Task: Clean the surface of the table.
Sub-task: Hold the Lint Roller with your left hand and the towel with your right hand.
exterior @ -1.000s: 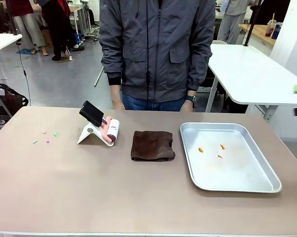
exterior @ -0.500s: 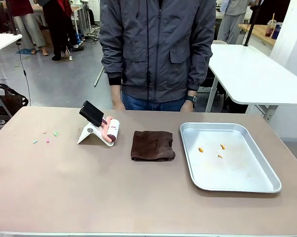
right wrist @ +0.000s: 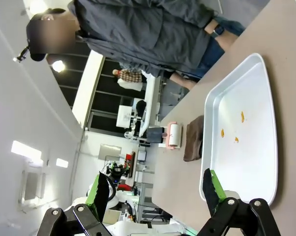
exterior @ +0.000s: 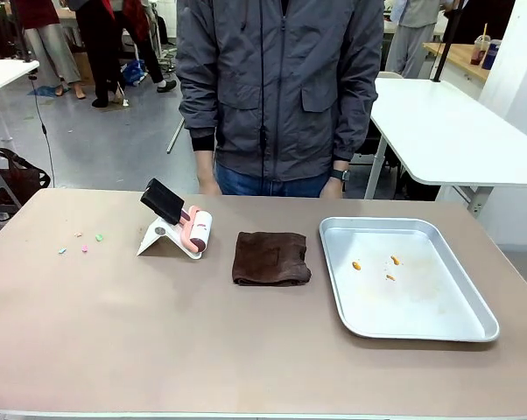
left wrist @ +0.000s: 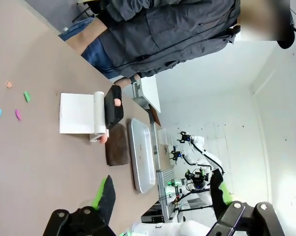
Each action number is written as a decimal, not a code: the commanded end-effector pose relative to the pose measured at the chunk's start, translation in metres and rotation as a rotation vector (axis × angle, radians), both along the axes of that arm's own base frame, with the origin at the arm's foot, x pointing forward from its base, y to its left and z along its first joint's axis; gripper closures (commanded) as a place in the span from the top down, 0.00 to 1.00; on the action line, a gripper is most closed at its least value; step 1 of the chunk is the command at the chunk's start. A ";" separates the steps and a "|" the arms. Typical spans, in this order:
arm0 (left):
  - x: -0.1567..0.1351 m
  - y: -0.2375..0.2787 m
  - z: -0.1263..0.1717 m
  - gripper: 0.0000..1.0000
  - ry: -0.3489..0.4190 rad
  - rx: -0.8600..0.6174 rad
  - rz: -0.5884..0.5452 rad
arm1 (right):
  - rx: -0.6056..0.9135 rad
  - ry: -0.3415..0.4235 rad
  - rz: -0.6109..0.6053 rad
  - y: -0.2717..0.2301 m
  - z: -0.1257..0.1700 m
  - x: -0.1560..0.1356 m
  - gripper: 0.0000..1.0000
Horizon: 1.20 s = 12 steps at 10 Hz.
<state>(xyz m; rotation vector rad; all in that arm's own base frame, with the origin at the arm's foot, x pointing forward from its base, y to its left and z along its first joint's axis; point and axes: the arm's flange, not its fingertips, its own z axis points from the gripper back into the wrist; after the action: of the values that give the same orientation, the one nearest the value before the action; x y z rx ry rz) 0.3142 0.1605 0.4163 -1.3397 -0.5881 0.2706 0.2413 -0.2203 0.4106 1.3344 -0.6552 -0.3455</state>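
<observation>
Your left gripper (left wrist: pixel 162 194) is held clear of the table (exterior: pixel 246 350), jaws spread wide with nothing between the green-padded fingers (left wrist: pixel 105 195): released, empty. From its wrist camera the taupe top runs away ahead of the hand, off to the side of one finger. Farthest out on that side is a loose scatter of coloured scraps (left wrist: pixel 26 96), pink, green and blue, flat on the bare top and well apart from the fingers. Next along, nearer the hand's midline, is a white stand (left wrist: pixel 75 113) with a lint roller (left wrist: pixel 100 117) propped on it, black handle raised at a tilt. Just beside that a folded brown cloth (left wrist: pixel 117 144) lies flat on the top, then a shiny metal tray (left wrist: pixel 139 157), seen nearly edge-on from here. Your right gripper (right wrist: pixel 157 189) is likewise opened right out and grips nothing. Ahead of its fingers, and nearest to them, sits the tray, with a few orange crumbs (right wrist: pixel 242 116) loose on its floor. Beyond the tray, farther from that hand, come the cloth and then the roller. A person (exterior: pixel 279 87) in a grey jacket stands at the table's far edge, opposite both hands, arms down. From the front camera the scraps, roller, cloth and tray lie in a row across the top, none touching another.
</observation>
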 end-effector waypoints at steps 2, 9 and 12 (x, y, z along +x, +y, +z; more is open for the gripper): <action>0.005 -0.012 0.008 1.00 -0.035 0.047 -0.038 | -0.032 -0.027 -0.056 0.011 0.000 0.000 1.00; 0.090 -0.077 0.047 1.00 0.081 0.490 -0.256 | -0.569 0.022 0.071 0.218 0.047 0.104 1.00; 0.123 -0.099 0.046 1.00 0.104 0.647 -0.322 | -0.726 0.023 0.285 0.322 0.038 0.136 1.00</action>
<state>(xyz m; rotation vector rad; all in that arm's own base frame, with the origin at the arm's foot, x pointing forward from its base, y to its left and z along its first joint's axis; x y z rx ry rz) 0.4283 0.0626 0.4565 -0.8164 -0.3346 -0.0982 0.3635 0.0877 0.4574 0.7381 -0.5266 0.0843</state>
